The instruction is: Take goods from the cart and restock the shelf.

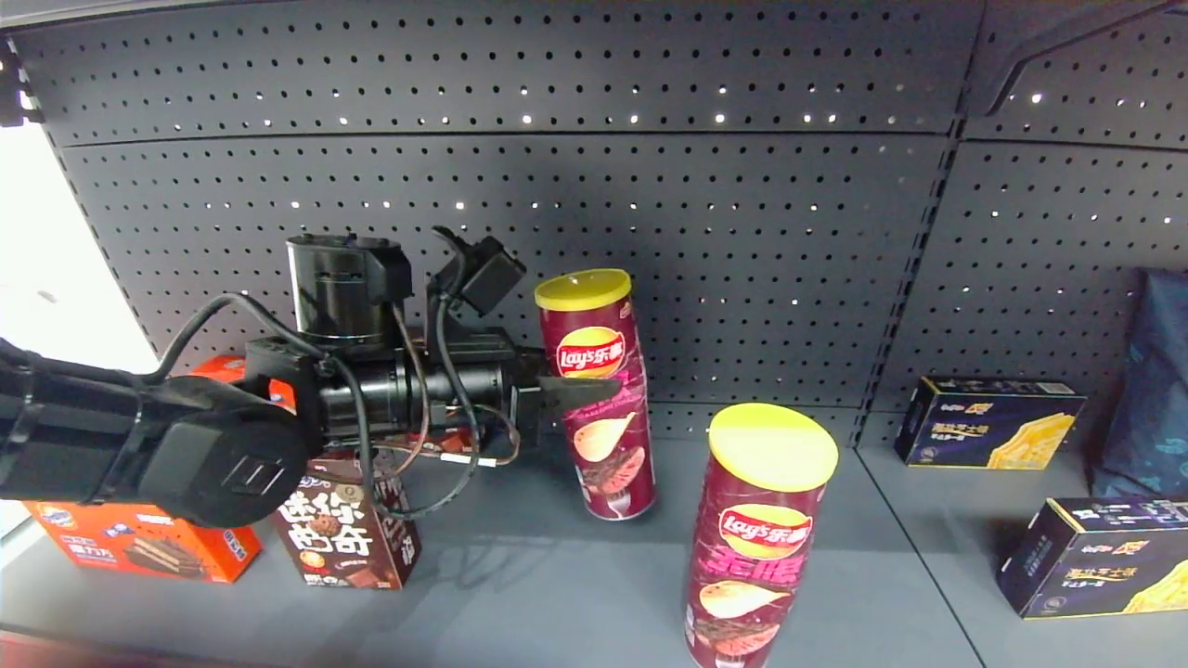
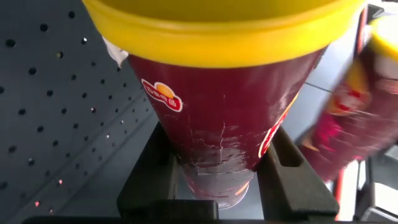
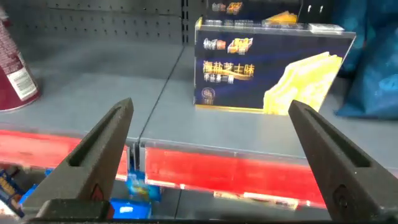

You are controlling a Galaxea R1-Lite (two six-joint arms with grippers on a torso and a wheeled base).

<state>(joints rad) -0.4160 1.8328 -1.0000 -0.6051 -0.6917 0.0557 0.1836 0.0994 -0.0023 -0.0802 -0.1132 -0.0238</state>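
Observation:
A maroon chips can (image 1: 599, 390) with a yellow lid stands slightly tilted at the back of the grey shelf (image 1: 557, 575), its base at the shelf board. My left gripper (image 1: 603, 382) comes in from the left and is shut on the can's middle. In the left wrist view the can (image 2: 224, 118) sits between the two black fingers (image 2: 149, 183). A second, identical can (image 1: 756, 533) stands upright in front and to the right, apart from the first. My right gripper (image 3: 211, 155) hangs open in front of the shelf edge, holding nothing.
An orange box (image 1: 139, 547) and a brown cookie box (image 1: 348, 533) sit under my left arm. Dark blue boxes (image 1: 988, 422) (image 1: 1095, 557) and a blue bag (image 1: 1146, 390) fill the right bay. A red price strip (image 3: 230, 171) runs along the shelf front. The pegboard wall (image 1: 742, 232) is close behind.

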